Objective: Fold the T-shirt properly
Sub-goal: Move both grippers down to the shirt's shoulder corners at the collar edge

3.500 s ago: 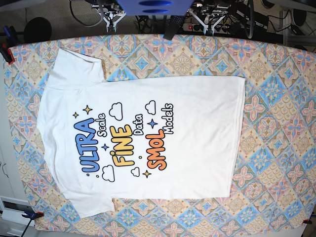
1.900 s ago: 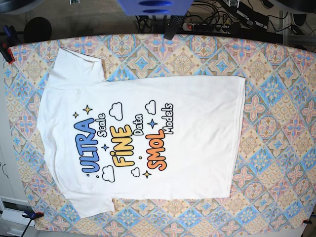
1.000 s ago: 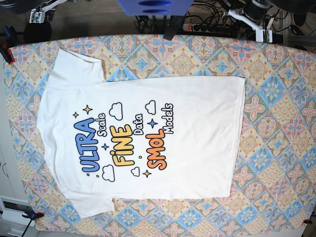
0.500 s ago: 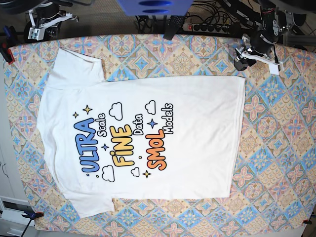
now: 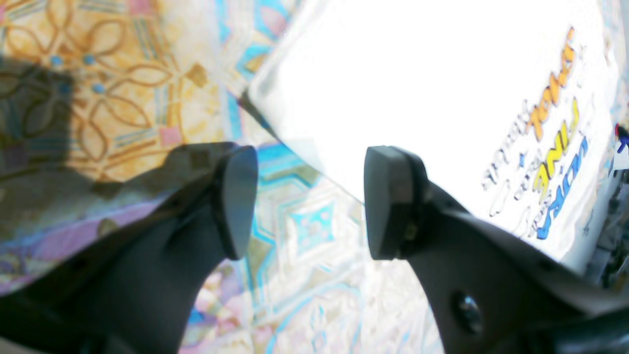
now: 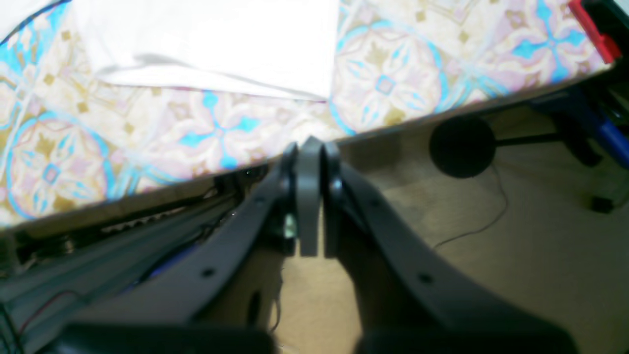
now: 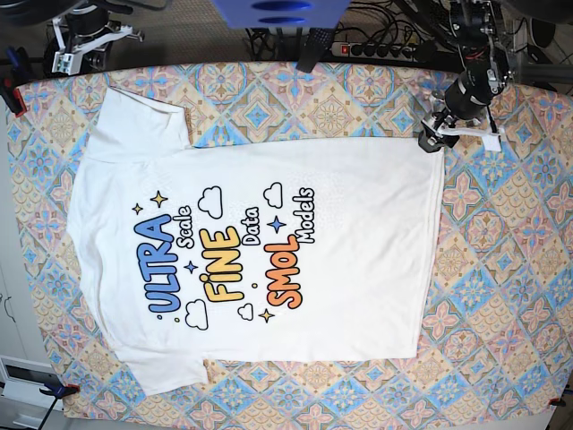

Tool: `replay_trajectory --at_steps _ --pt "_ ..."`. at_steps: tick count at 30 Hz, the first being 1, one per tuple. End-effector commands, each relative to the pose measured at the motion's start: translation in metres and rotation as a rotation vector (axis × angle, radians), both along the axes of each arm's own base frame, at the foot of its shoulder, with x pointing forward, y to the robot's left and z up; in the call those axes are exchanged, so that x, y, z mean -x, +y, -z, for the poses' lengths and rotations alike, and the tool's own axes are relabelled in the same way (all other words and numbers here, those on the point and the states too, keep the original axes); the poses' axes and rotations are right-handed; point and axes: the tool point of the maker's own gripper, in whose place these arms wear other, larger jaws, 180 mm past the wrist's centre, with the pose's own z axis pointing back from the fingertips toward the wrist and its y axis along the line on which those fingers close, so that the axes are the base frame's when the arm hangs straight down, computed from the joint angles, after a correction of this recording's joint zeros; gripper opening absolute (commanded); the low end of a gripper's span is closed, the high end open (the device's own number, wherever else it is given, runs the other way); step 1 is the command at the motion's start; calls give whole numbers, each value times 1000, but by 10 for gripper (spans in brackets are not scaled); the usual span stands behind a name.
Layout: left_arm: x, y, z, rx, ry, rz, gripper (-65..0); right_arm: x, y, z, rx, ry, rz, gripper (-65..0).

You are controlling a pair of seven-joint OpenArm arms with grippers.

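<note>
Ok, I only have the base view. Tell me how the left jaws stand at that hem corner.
Observer: In the left wrist view, the left gripper has its jaws open. Tablecloth and part of the T-shirt edge show between them, the edge not gripped.
Operator: Now report the right side.
Observer: In the right wrist view, the right gripper has its jaws shut and empty at the table's edge, short of the T-shirt's sleeve.
</note>
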Motion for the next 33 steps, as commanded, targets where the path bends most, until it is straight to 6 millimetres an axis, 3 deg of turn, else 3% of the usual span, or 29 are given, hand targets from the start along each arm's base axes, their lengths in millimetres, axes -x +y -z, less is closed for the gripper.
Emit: replay_trajectory --at_steps 1,10,13,15,19,20,27,30,33 --pt "-7 0 -4 6 -25 -3 -308 -2 0 -6 5 -22 -9 -650" --pt "-12 -11 19 70 13 -40 -309 -8 9 -4 -15 -32 -22 -650" --pt "-17 -27 20 93 8 -17 -326 -8 9 -4 -15 -32 -22 -650" --pt "-18 -35 21 102 11 5 -398 -8 9 -4 -16 -31 -22 -650" --pt "-16 -39 22 105 16 16 -627 -8 8 -4 -16 -31 -22 -633" --pt "-15 -39 23 105 18 16 -650 -10 8 -4 -15 -36 -22 -621" --pt "-11 -36 24 99 27 12 -650 -46 8 -10 -16 -126 -19 -574" --pt "-9 -31 24 86 33 21 -650 -46 9 -4 -31 -79 -18 -570" --pt "-8 -31 25 85 34 21 -650 -59 12 1 -56 -47 -19 -519"
